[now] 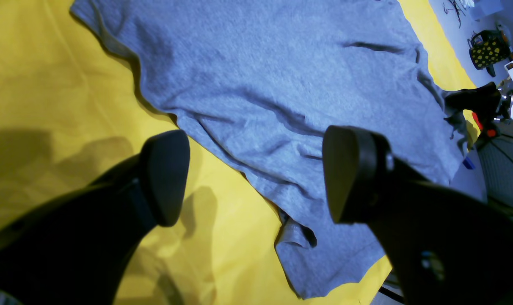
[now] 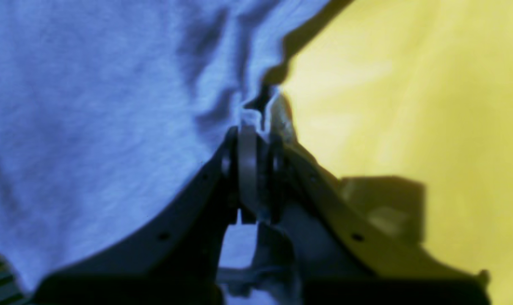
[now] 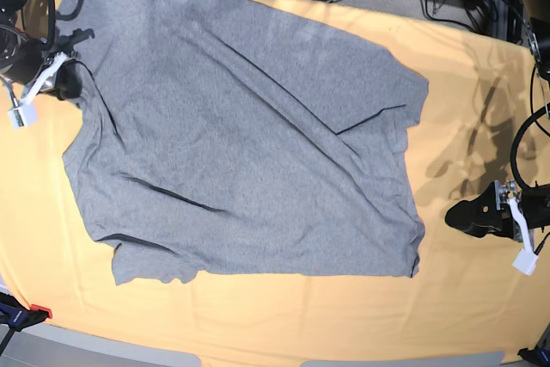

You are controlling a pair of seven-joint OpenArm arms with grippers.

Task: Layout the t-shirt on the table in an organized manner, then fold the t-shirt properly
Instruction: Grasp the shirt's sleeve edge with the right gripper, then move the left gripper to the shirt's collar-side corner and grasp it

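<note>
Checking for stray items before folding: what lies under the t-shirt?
Only the table shows around the t-shirt, which lies spread plain side up. Whatever is beneath, including any lettering, is covered. The right gripper pinches its edge.

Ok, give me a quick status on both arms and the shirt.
Right gripper shut on the t-shirt edge. Left gripper open, above the table, holding nothing. Shirt spread out, wrinkled, not yet folded. Nothing in the way.
</note>
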